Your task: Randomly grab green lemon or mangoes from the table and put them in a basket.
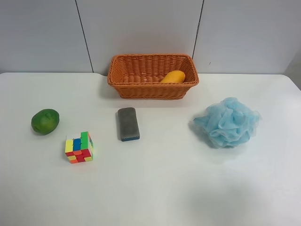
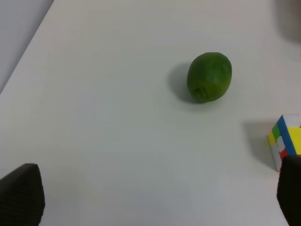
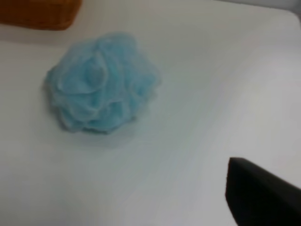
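The green lemon [image 1: 45, 121] lies on the white table [image 1: 164, 188] at the exterior high view's left. It also shows in the left wrist view [image 2: 209, 76], ahead of my open, empty left gripper [image 2: 155, 193], whose fingertips stand far apart. The yellow-orange mango [image 1: 173, 76] lies inside the wicker basket [image 1: 153, 89] at the back middle. In the right wrist view only one black finger [image 3: 261, 195] of my right gripper shows, off to one side with nothing against it. Neither arm shows in the exterior high view.
A colourful cube [image 1: 79, 147] stands near the lemon and also shows in the left wrist view [image 2: 286, 141]. A grey block [image 1: 128, 124] lies in front of the basket. A blue mesh bath sponge [image 1: 228, 121] sits at the right, ahead of my right gripper [image 3: 101, 82].
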Robot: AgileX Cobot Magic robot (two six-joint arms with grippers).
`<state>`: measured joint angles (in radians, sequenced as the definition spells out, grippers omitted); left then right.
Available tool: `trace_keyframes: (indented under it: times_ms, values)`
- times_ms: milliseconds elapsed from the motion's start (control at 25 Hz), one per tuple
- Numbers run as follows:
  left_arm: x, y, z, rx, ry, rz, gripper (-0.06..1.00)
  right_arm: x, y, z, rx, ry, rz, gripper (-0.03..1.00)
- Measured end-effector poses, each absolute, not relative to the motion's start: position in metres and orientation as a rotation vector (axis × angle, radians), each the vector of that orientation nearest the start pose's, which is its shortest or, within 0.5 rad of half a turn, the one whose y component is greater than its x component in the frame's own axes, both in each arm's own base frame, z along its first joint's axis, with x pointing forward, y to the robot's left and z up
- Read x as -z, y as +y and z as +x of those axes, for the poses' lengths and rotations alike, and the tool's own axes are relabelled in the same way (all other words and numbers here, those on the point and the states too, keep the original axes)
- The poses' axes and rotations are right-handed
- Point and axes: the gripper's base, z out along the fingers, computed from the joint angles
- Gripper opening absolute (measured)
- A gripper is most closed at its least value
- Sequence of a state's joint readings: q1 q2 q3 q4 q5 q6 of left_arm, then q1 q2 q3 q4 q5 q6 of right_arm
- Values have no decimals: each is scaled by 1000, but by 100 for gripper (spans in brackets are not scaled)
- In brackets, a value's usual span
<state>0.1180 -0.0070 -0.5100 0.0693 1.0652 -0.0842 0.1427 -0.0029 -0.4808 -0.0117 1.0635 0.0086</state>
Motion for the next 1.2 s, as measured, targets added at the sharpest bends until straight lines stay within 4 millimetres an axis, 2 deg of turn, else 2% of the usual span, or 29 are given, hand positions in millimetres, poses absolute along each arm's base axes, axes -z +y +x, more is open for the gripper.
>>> trace_keyframes:
  times_ms: [160,1200]
  values:
    - [-280,5,-8,-104,2021,-209,99,-272,-1,-3,-3,2063,-15,99]
    - [-280,5,-8,-104,2021,-209,99,-272,-1,-3,-5,2063,-13,99]
